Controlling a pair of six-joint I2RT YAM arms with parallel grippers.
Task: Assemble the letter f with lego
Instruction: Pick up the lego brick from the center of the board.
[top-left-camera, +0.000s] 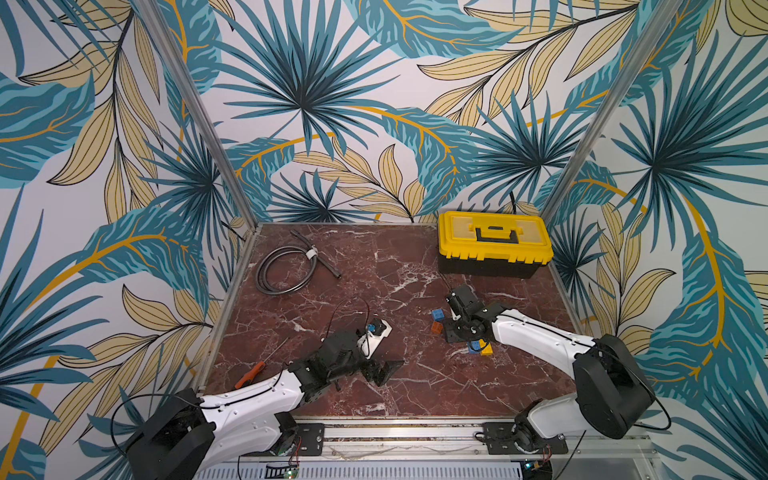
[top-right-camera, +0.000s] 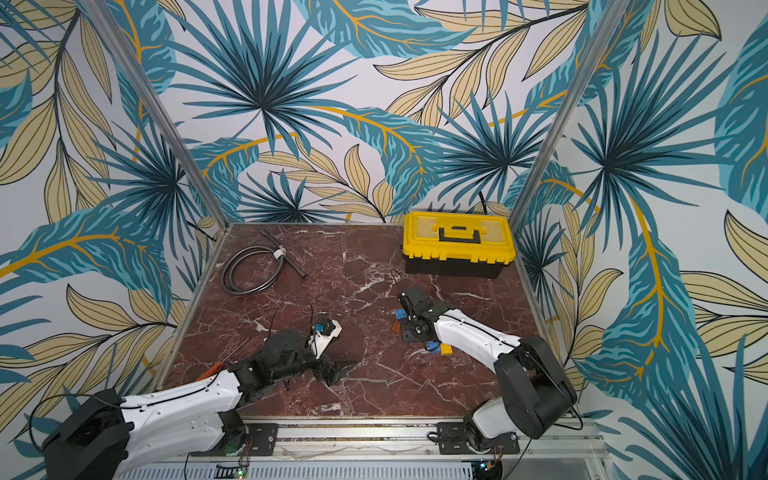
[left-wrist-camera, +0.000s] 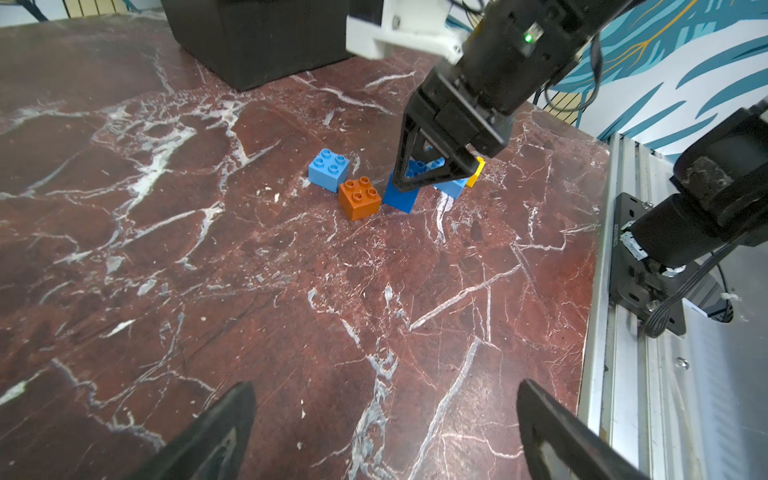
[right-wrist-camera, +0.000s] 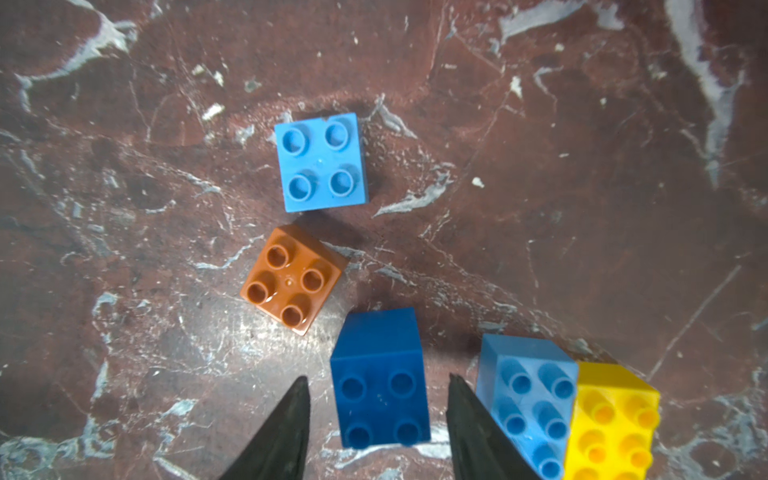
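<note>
Right gripper (right-wrist-camera: 379, 379): jaws apart, straddling the dark blue square plastic brick (right-wrist-camera: 376, 345), gaps both sides.
Location: on red marble table (right-wrist-camera: 582, 208), beside long light-blue plastic brick (right-wrist-camera: 528, 399).
Grasp: centre, squeeze flat sides, spare the neighbour.

Marble table (top-left-camera: 374, 270): lego (top-left-camera: 437, 314), toolbox (top-left-camera: 494, 243), hose (top-left-camera: 286, 270)
</note>
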